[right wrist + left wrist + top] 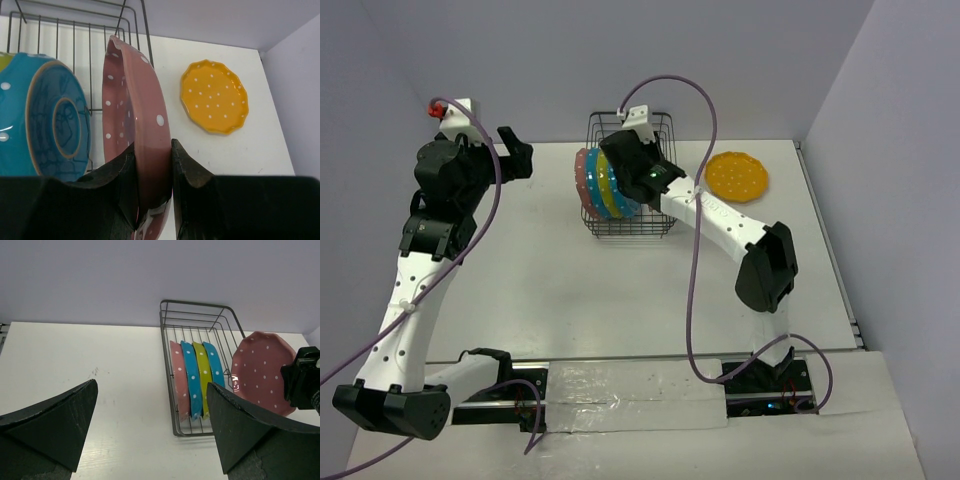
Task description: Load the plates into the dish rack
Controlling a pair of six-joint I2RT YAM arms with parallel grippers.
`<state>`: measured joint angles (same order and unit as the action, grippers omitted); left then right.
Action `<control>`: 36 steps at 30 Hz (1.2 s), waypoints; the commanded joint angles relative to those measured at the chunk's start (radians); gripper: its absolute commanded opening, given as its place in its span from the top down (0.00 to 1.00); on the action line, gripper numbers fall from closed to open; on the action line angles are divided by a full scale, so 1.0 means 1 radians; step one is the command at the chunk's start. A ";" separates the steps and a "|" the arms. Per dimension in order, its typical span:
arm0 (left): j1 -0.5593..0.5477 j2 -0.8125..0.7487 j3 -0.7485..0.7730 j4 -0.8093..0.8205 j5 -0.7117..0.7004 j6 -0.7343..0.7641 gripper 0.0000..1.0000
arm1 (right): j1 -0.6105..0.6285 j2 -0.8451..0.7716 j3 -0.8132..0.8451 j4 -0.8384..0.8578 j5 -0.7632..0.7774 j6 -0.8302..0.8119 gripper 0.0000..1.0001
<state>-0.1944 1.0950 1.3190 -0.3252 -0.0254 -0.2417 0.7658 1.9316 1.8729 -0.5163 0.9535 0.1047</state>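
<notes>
The table (570, 290) is white and matte, with some faint grey marks, and a strip of shiny film (630, 390) lies along its near edge between the arm bases. The walls (520, 50) around it are plain pale lilac. In the top view the dish rack (667, 128) stands at 12 o'clock on the table. Four plates stand on edge in it: pink (179, 380), teal (191, 380), yellow-green (202, 375) and a second teal (216, 370). The right gripper (152, 155) pinches the rim of the second pink plate (132, 115), upright, just beside the last teal one at the rack's 3 o'clock end; I cannot tell whether it touches the wires. The orange-yellow plate (737, 176) lies flat on the table at 3 o'clock from the rack. The left gripper (150, 410) hangs at 9 o'clock from the rack, its jaws spread wide around nothing.
</notes>
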 commanded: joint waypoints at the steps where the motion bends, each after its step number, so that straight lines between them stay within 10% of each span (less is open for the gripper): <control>1: 0.007 -0.032 -0.012 0.046 -0.039 0.035 0.01 | 0.012 -0.003 0.091 0.157 0.096 -0.008 1.00; 30: 0.007 -0.015 -0.037 0.064 -0.113 0.053 0.01 | 0.026 0.248 0.243 0.022 0.056 0.052 0.90; 36: 0.007 -0.004 -0.033 0.069 -0.110 0.042 0.01 | 0.033 0.247 0.221 0.003 0.001 0.079 0.66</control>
<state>-0.1944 1.0863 1.2755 -0.3088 -0.1242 -0.1978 0.7776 2.2078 2.0571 -0.5495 0.9825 0.1123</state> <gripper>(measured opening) 0.992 0.340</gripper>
